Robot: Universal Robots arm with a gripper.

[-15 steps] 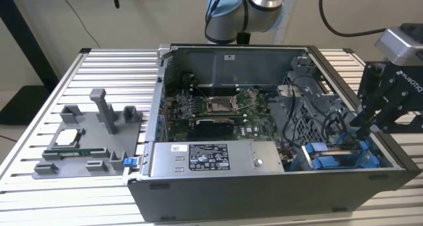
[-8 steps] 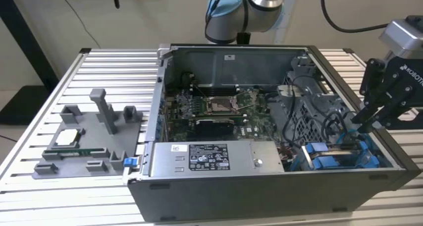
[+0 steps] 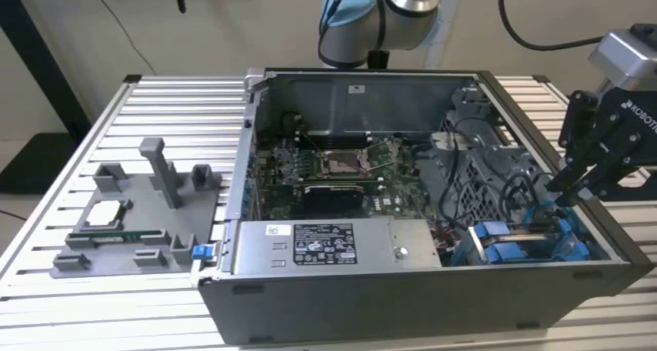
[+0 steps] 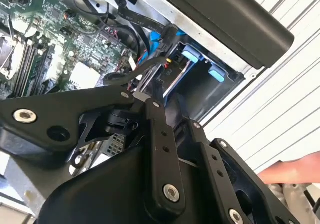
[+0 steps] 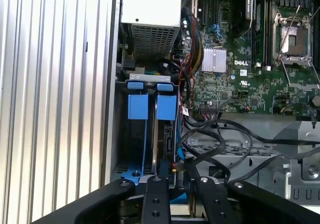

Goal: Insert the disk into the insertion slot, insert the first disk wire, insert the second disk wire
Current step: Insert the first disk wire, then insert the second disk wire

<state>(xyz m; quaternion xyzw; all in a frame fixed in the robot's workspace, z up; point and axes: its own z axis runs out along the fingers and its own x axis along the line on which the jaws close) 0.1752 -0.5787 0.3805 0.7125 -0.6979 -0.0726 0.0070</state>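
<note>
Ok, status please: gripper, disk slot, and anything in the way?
Gripper hangs just above the insertion slot. Blue carrier tabs sit in the slot; disk itself unclear. Black cables loop close beside it.

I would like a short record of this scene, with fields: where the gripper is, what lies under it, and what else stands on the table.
setting: open computer case on a ribbed metal table
arm: the gripper hangs over the case's corner at the exterior view's right, above the drive bay
drive bay: grey metal with blue fittings
cables: black cables lie loose beside the bay
beside the case: grey holder at the exterior view's left, carrying a square chip
</note>
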